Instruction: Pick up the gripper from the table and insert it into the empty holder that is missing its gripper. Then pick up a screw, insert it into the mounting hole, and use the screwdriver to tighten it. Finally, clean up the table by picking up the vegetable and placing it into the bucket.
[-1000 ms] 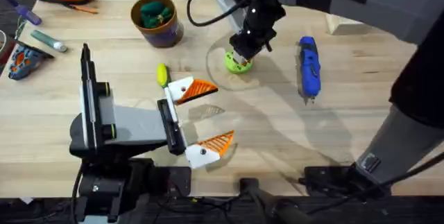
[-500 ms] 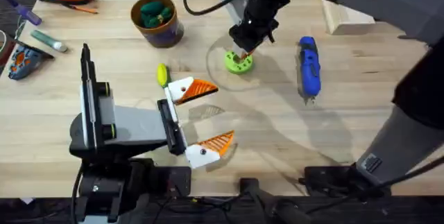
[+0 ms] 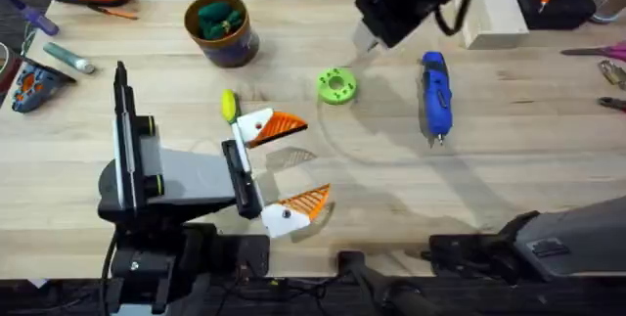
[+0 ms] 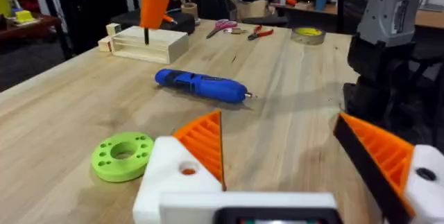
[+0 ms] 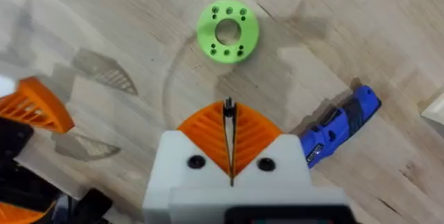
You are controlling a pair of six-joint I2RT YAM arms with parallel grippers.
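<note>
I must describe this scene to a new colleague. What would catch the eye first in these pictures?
First the left pincer, open, its two orange fingers spread wide over the table's middle. Next the lime-green disc with its centre hole, flat on the wood, and the blue screwdriver lying to its right. The right pincer hangs above the disc, shut on a thin dark screw.

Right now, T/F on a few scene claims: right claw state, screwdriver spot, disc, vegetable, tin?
1. The right claw is shut on a thin dark screw. True.
2. The blue screwdriver stands upright in the wooden box. False: it lies flat on the table.
3. The green disc lies bare on the table. True.
4. The yellow-green vegetable is in the tin. False: it lies on the table beside the left claw.
</note>
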